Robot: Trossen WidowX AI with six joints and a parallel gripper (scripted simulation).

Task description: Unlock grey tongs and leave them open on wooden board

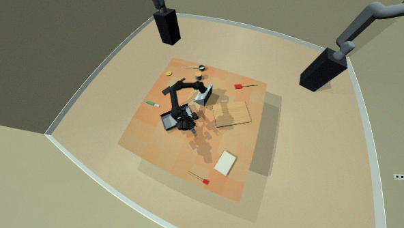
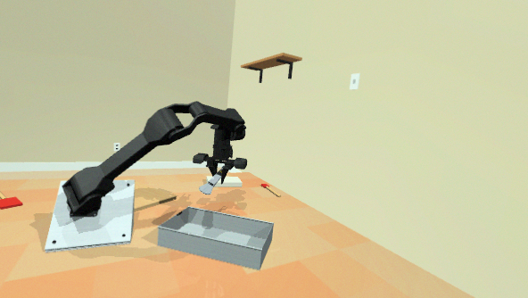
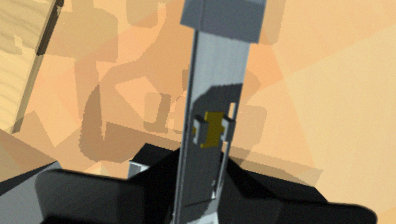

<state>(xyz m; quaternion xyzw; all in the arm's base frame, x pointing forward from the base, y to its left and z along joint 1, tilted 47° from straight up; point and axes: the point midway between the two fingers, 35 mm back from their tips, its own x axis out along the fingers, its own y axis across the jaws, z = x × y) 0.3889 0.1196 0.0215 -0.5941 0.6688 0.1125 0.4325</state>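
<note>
The tool [image 1: 191,127] [image 2: 221,172] [image 3: 200,153] is gripping the one pair of grey tongs [image 1: 194,132] [image 2: 212,183] [image 3: 220,60], which is slanting above the counter [image 1: 143,126] [image 2: 312,250] [image 3: 325,75], beyond the one roasting tin [image 1: 168,121] [image 2: 210,247] [image 3: 137,170]; the step in hand is seemingly becoming the unlocking, the next move calling for tips pointing steeply down, then a squeeze; one wooden board [image 1: 232,114] [image 2: 167,201] [image 3: 15,60] is waiting, while two red-headed utensils [image 1: 238,86] [image 2: 9,202] and one white block [image 1: 225,163] [image 2: 229,182] are lying farther out

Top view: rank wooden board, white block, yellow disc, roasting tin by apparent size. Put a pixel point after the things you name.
1. Wooden board [image 1: 232,114]
2. Roasting tin [image 1: 168,122] [image 2: 210,243] or white block [image 1: 225,163] [image 2: 229,181]: unsure, the arm covers part of the tin
3. Yellow disc [image 1: 168,74]
</note>
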